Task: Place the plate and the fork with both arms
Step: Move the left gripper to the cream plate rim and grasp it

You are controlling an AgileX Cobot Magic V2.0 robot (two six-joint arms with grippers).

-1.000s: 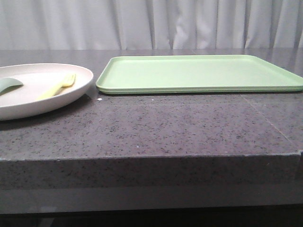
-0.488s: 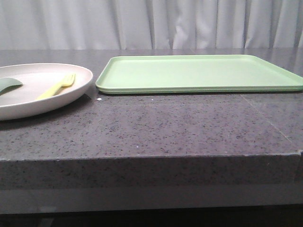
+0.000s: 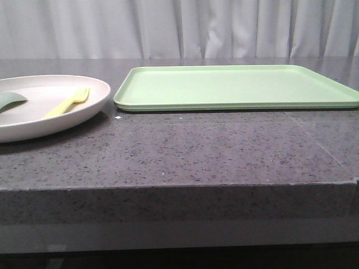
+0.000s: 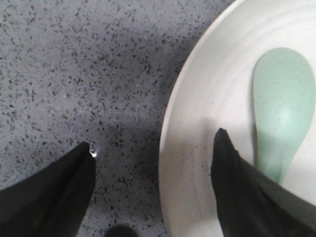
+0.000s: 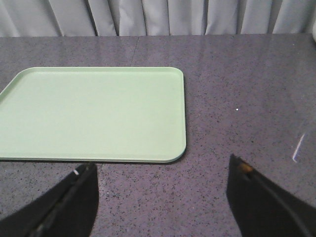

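The cream plate (image 3: 56, 115) lies at the left of the dark stone table. The pale-yellow fork (image 3: 68, 102) lies in it, tines toward the back. A pale grey-green spoon (image 3: 11, 100) lies in it too. In the left wrist view my left gripper (image 4: 154, 148) is open and empty, its jaws straddling the plate's rim (image 4: 180, 163), one finger over the table, the other over the plate beside the spoon (image 4: 282, 111). My right gripper (image 5: 163, 170) is open and empty above bare table, just short of the tray. Neither gripper shows in the front view.
A flat rectangular light-green tray (image 3: 235, 87) lies at the middle and right of the table; it also shows in the right wrist view (image 5: 94, 113). White curtains hang behind. The table's front edge (image 3: 179, 188) runs across the front view.
The plate with the fork and spoon has not moved in the front view. The tray has not moved.
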